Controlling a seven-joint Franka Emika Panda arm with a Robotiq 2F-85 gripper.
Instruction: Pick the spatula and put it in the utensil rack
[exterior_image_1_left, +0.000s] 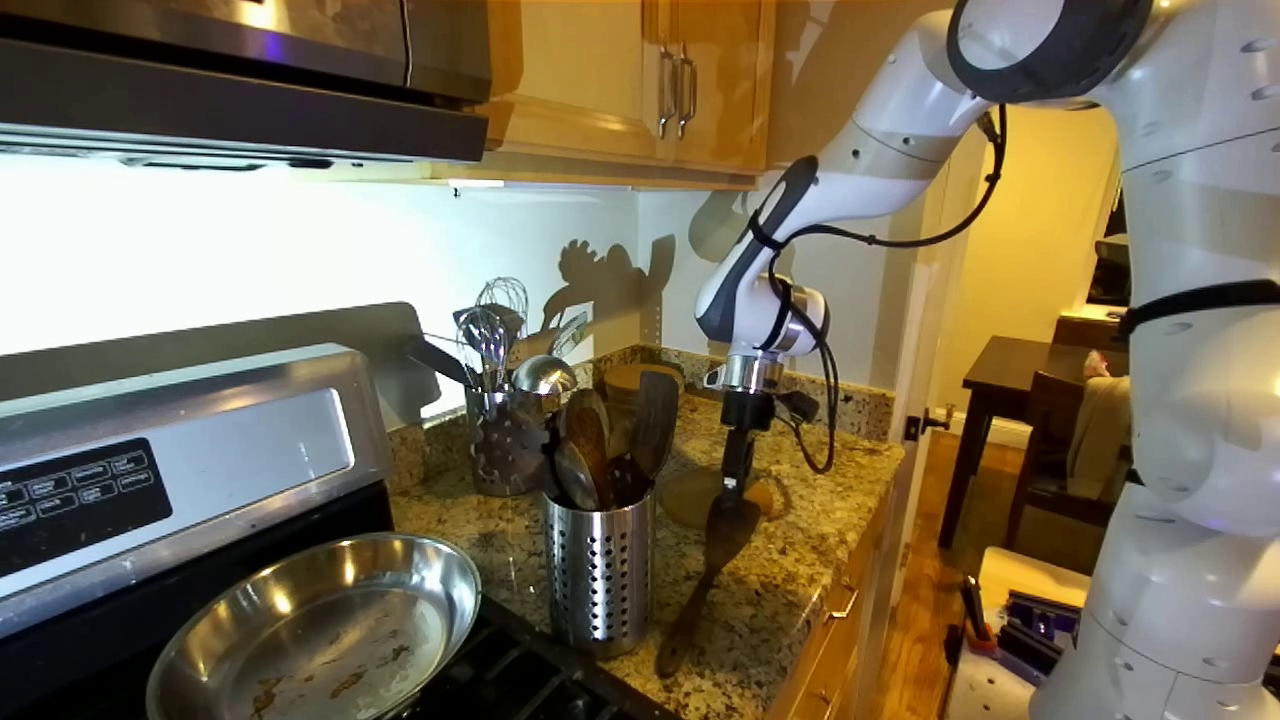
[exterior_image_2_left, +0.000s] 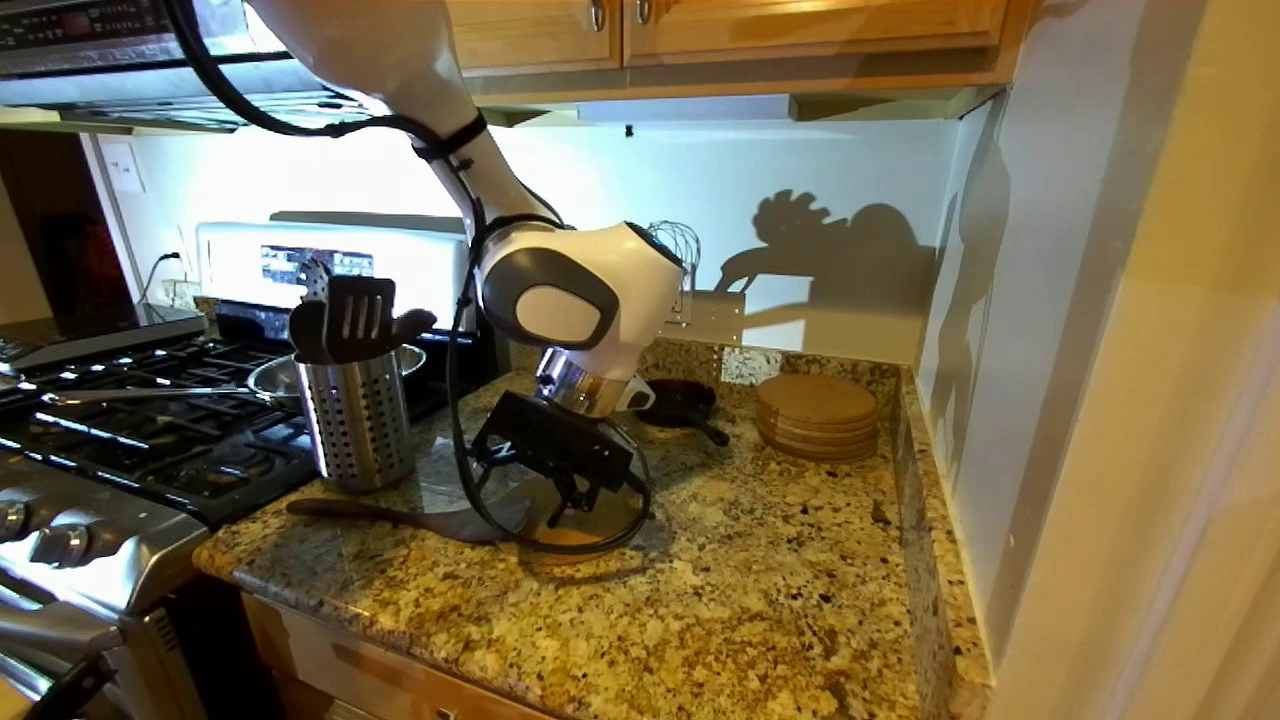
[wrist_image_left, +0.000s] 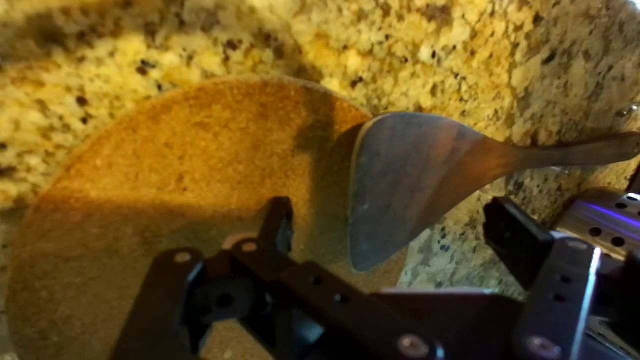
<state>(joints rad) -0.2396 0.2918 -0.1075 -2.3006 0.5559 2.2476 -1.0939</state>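
The spatula is a brown wooden utensil. Its handle (exterior_image_1_left: 688, 615) lies on the granite counter and its broad head rests over the edge of a flat round disc. It also shows in an exterior view (exterior_image_2_left: 400, 515) and in the wrist view (wrist_image_left: 410, 175). The utensil rack (exterior_image_1_left: 600, 580), a perforated silver cylinder filled with utensils, stands upright beside the handle; it also shows in an exterior view (exterior_image_2_left: 358, 430) and at the wrist view's right edge (wrist_image_left: 600, 227). My gripper (wrist_image_left: 390, 212) is open and empty above the spatula's head, its fingers apart on either side.
A round tan disc (wrist_image_left: 200, 150) lies under the spatula's head. A steel frying pan (exterior_image_1_left: 330, 600) sits on the stove. Another utensil holder (exterior_image_1_left: 500, 455) stands at the back wall. A small black pan (exterior_image_2_left: 675, 405) and stacked round discs (exterior_image_2_left: 815, 420) are near the back corner.
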